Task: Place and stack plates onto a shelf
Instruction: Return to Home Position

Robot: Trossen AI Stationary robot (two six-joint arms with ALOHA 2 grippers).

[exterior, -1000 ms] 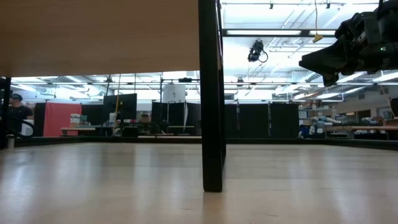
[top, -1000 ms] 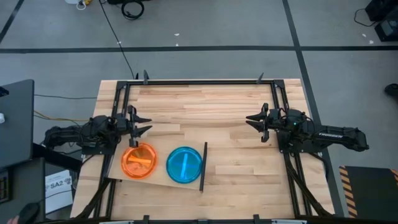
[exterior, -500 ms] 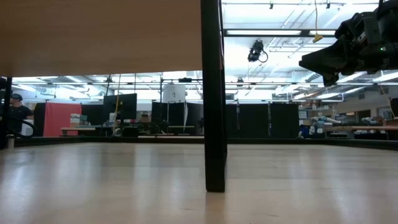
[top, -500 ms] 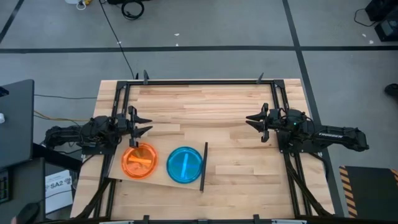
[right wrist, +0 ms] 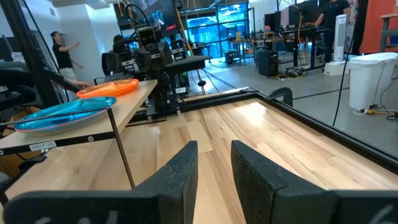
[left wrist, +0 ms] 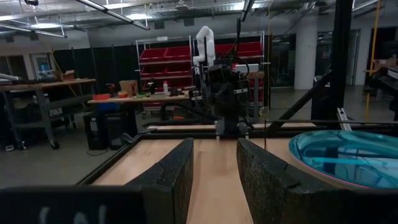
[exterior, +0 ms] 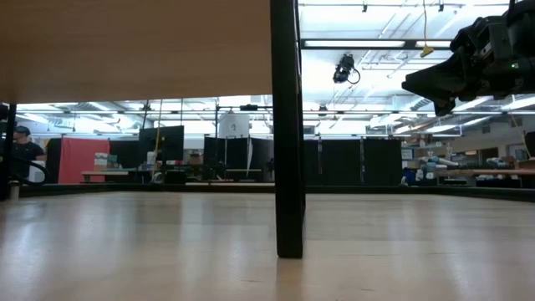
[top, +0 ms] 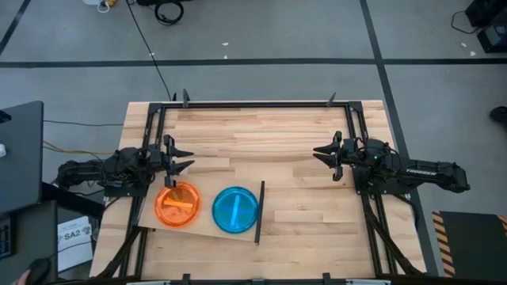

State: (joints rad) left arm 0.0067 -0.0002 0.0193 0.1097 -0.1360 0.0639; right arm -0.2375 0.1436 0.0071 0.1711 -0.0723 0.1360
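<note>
The shelf (top: 202, 226) is a pale panel at the table's near left, raised on a thin black upright strip (top: 259, 212) along its right edge. On it lie an orange plate (top: 177, 205) and a blue plate (top: 234, 209), side by side, flat on their bases. My left gripper (top: 187, 157) hovers just beyond the orange plate's far edge, open and touching nothing. My right gripper (top: 317, 153) stands open at the table's right, pointing level toward the left, nothing between its fingers. The low view shows the shelf's underside (exterior: 134, 42) and its upright strip (exterior: 288, 125).
A black metal frame (top: 253, 104) runs round the plank tabletop. Bare wood (top: 261, 146) lies between the two arms. A person (right wrist: 62, 53) stands in the room beyond the table; another shows far off in the low view (exterior: 21, 146).
</note>
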